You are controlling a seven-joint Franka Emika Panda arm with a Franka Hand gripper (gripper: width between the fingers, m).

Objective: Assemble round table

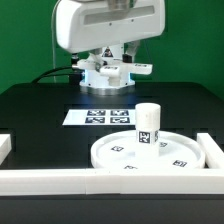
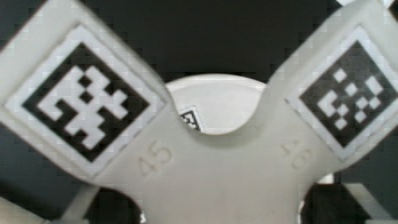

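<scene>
The large rimmed round disc [image 1: 125, 155] lies flat near the front wall. The short cylinder leg [image 1: 148, 124] stands upright at its centre, tags on its side. My gripper [image 1: 108, 80] hangs at the back, above the table, shut on the cross-shaped foot piece [image 1: 108, 70]. In the wrist view the foot piece [image 2: 214, 165] fills the picture, two tagged arms spreading away from my gripper [image 2: 217, 205]. My dark fingers [image 2: 111, 205] press on either side of it. A rounded white part [image 2: 228, 98] shows between the arms.
The marker board [image 1: 103, 116] lies flat on the black table below my gripper. The white border wall [image 1: 90, 182] runs along the front, with ends at the exterior view's left [image 1: 5, 146] and right [image 1: 214, 150].
</scene>
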